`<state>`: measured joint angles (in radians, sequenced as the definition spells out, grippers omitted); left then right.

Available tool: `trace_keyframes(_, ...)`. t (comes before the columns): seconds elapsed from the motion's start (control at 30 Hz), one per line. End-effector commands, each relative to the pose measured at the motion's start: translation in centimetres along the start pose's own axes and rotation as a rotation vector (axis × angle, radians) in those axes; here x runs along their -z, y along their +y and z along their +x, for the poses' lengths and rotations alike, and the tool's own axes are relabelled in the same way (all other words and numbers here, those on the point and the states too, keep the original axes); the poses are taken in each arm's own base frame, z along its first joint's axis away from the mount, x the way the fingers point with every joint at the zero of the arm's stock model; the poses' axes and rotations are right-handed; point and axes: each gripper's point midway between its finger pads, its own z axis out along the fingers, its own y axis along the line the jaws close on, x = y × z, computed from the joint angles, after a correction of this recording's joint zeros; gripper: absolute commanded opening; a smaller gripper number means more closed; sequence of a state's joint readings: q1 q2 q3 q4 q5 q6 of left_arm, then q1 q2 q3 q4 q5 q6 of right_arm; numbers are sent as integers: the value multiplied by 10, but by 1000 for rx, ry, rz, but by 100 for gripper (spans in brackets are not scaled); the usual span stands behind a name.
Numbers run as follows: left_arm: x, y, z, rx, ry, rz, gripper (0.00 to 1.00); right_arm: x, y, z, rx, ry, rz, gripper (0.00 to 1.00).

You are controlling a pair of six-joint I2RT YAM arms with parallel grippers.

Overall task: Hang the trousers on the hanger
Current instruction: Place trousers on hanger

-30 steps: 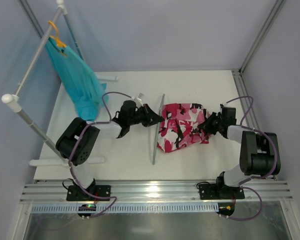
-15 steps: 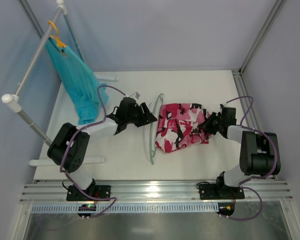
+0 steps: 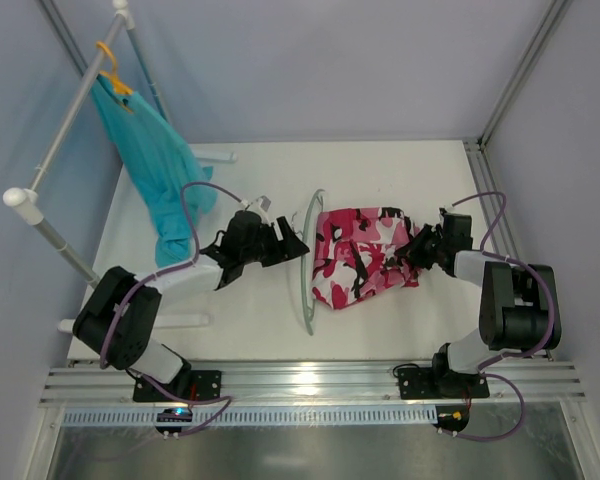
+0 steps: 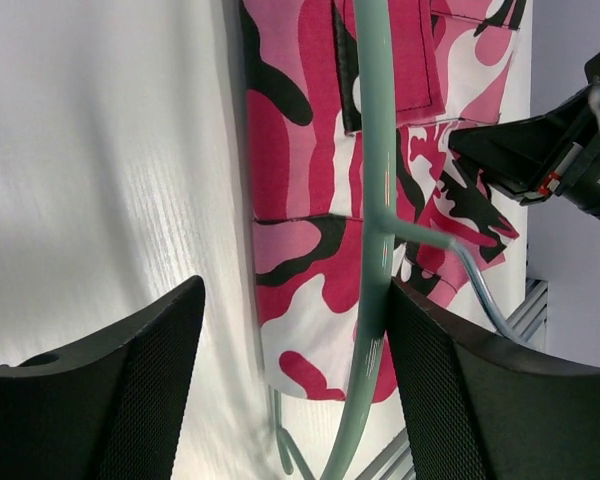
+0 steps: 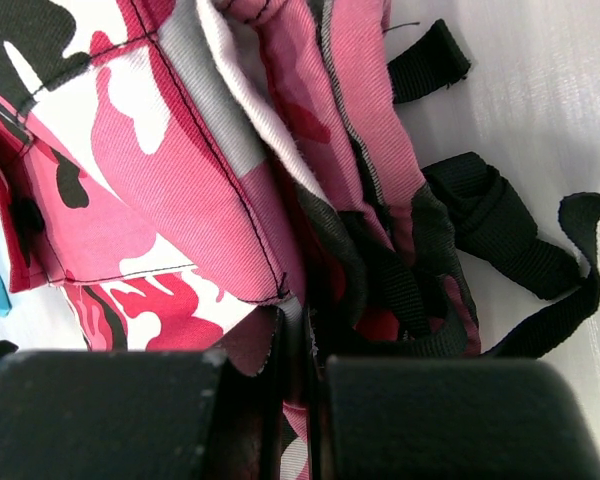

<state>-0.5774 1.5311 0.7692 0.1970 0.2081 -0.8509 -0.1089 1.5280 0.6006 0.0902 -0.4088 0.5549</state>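
Note:
The pink camouflage trousers (image 3: 365, 255) lie bunched on the white table right of centre. Along their left edge lies the pale mint hanger (image 3: 302, 265), its rod partly over the cloth. My left gripper (image 3: 292, 243) stands open just left of it. In the left wrist view the hanger (image 4: 372, 250) runs between the spread fingers (image 4: 110, 390), close to the right one, over the trousers (image 4: 300, 150). My right gripper (image 3: 417, 250) is shut on the trousers' right end. The right wrist view shows that gripper (image 5: 305, 400) pinching a fold of the trousers (image 5: 180, 180) beside black straps (image 5: 480, 220).
A teal garment (image 3: 155, 160) hangs from an orange hanger (image 3: 110, 70) on the white tube rack (image 3: 70, 120) at the back left. The rack's foot bar (image 3: 130, 322) lies near the left arm. An aluminium rail (image 3: 310, 380) runs along the near edge.
My left gripper has opened and let go of the hanger, and the left arm has drawn back to the left. The hanger now lies tipped against the trousers' left edge. The right arm is still.

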Motion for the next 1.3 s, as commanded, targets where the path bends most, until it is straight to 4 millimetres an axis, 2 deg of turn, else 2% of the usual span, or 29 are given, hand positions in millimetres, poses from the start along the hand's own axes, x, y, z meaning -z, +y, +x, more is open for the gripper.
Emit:
trace_keyframes(0.0,13,-10,-14,-60,-79,49,72,-3,-17,-7,17,-34,69,4)
trace_keyframes(0.17,17,-16,-14,-61,-102,90,75,-3,-17,-8,18,-37,69,4)
trace_keyframes(0.27,15,-16,-6,-58,-98,109,75,-3,-17,-7,18,-36,70,4)
trace_keyframes(0.4,7,-5,2,-55,-74,82,74,-3,-17,-8,17,-37,69,4)
trace_keyframes(0.63,-2,-5,-6,-65,-86,60,69,-3,-17,-9,16,-39,69,4)
trace_keyframes(0.73,-11,-12,-9,-63,-69,80,50,-3,-10,-7,33,-25,40,4)
trace_keyframes(0.77,-12,-14,-10,-49,-68,83,30,0,-6,-7,49,-20,32,4)
trace_keyframes(0.87,-17,-16,-11,-37,-61,77,0,8,21,-12,103,-19,-13,4)
trace_keyframes(0.9,-17,-23,-14,-38,-75,102,0,16,39,-23,136,-54,-48,4)
trace_keyframes(0.97,-13,-39,-12,-44,-78,177,0,24,48,-27,142,-57,-52,4)
trace_keyframes(1.0,-11,-50,-10,-48,-76,213,0,28,56,-36,152,-76,-64,4)
trace_keyframes(1.07,-5,-68,-14,-61,-91,278,0,28,58,-36,148,-69,-62,4)
trace_keyframes(1.13,-4,-77,-18,-43,-105,311,0,24,56,-33,139,-56,-56,4)
trace_keyframes(1.23,-12,-76,-17,-34,-95,307,0,18,54,-25,130,-42,-63,4)
trace_keyframes(1.27,-19,-67,-12,-27,-78,275,0,17,54,-22,130,-34,-66,4)
